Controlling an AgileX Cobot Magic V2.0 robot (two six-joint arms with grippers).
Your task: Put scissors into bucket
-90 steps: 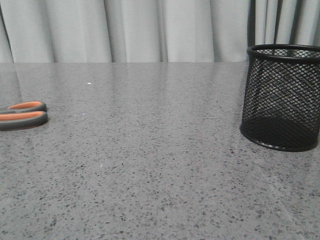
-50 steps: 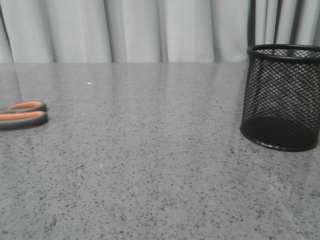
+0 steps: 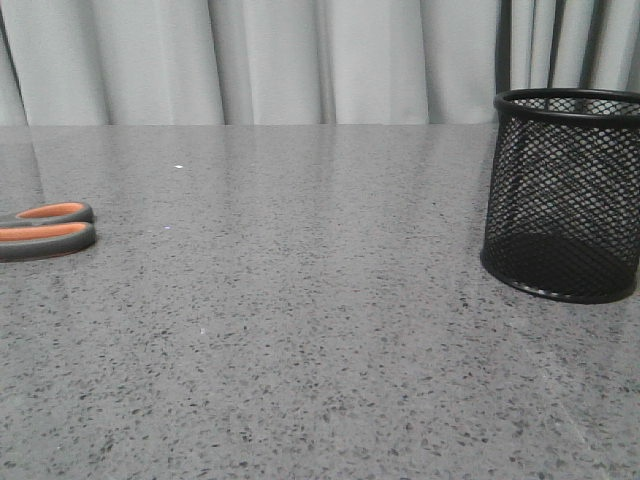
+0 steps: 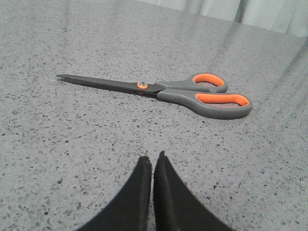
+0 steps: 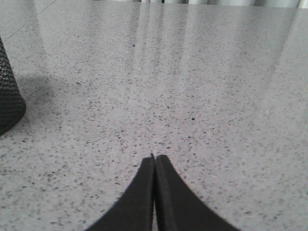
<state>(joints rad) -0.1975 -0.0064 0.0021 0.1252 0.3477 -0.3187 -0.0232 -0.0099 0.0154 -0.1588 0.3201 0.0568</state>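
The scissors [image 4: 159,89] lie flat and closed on the grey speckled table, with dark blades and grey handle loops lined in orange. In the front view only their handles [image 3: 45,230] show at the left edge. My left gripper [image 4: 152,161] is shut and empty, a short way from the scissors. The black wire-mesh bucket [image 3: 562,195] stands upright at the right; its base edge shows in the right wrist view [image 5: 9,103]. My right gripper [image 5: 154,158] is shut and empty, apart from the bucket. Neither gripper shows in the front view.
The grey speckled table [image 3: 300,330] stretches between scissors and bucket. Pale curtains [image 3: 260,60] hang behind the table's far edge.
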